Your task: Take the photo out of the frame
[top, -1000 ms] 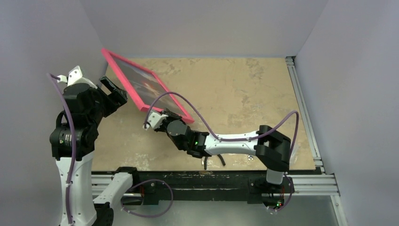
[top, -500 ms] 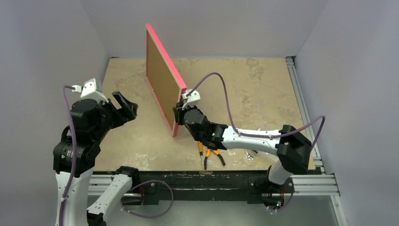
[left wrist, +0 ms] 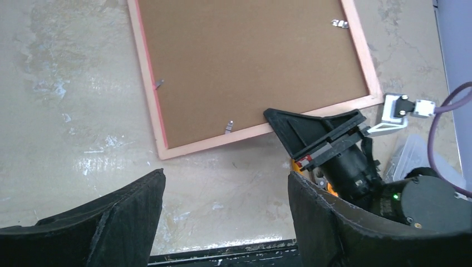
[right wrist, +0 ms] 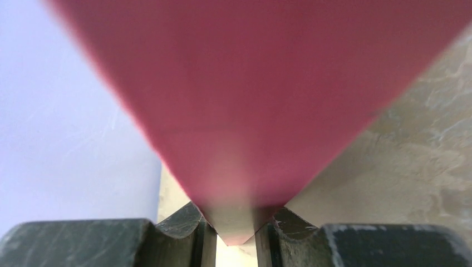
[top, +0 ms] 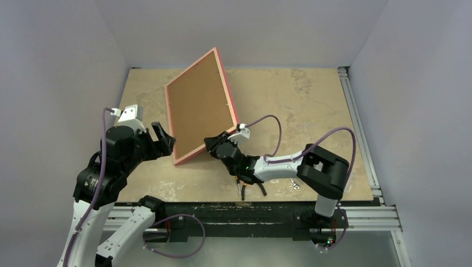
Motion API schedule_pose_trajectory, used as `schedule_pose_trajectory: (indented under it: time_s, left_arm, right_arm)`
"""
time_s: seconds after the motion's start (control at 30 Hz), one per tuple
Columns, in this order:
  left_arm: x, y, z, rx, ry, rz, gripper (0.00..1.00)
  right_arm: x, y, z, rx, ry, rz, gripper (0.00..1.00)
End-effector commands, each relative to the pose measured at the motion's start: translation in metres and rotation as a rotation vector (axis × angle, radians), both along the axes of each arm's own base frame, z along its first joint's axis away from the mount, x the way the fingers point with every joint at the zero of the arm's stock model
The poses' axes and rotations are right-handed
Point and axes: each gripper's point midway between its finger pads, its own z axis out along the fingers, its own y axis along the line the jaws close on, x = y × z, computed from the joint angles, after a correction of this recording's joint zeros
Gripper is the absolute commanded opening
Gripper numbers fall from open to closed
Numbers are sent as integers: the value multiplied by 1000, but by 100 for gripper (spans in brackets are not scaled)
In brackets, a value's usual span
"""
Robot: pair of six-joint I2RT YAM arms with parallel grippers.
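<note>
One frame (top: 197, 111); two tools — left tool (left wrist: 225, 181), right tool (right wrist: 235, 225).

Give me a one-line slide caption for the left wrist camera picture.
Open left gripper faces the brown back of the frame while the right gripper pinches its near edge.

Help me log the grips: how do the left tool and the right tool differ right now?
The left tool stands open and empty; the right tool is shut on the lower edge of the frame. The left tool hangs apart from the frame, beside its lower corner; the right tool touches it. Both are black and point toward the frame.
</note>
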Motion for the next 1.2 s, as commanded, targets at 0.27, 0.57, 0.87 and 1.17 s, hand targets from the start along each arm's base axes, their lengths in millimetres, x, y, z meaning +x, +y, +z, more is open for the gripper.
schedule_pose_trajectory:
  time_s: [0.27, 0.57, 0.87, 1.17]
  left_arm:
    - [2, -5, 1, 64, -56, -54, 78]
    - [3, -13, -2, 67, -65, -94, 78]
    - [6, -5, -10, 103, -60, -58, 78]
    - [11, -8, -9, 106, -47, -59, 79]
  right_arm:
    - [-10, 51, -37, 198, 186, 125, 0]
    - [-5, 66, -58, 187, 217, 160, 7]
    - [-14, 77, -65, 55, 242, 251, 40]
    - [-31, 54, -73, -203, 320, 301, 82]
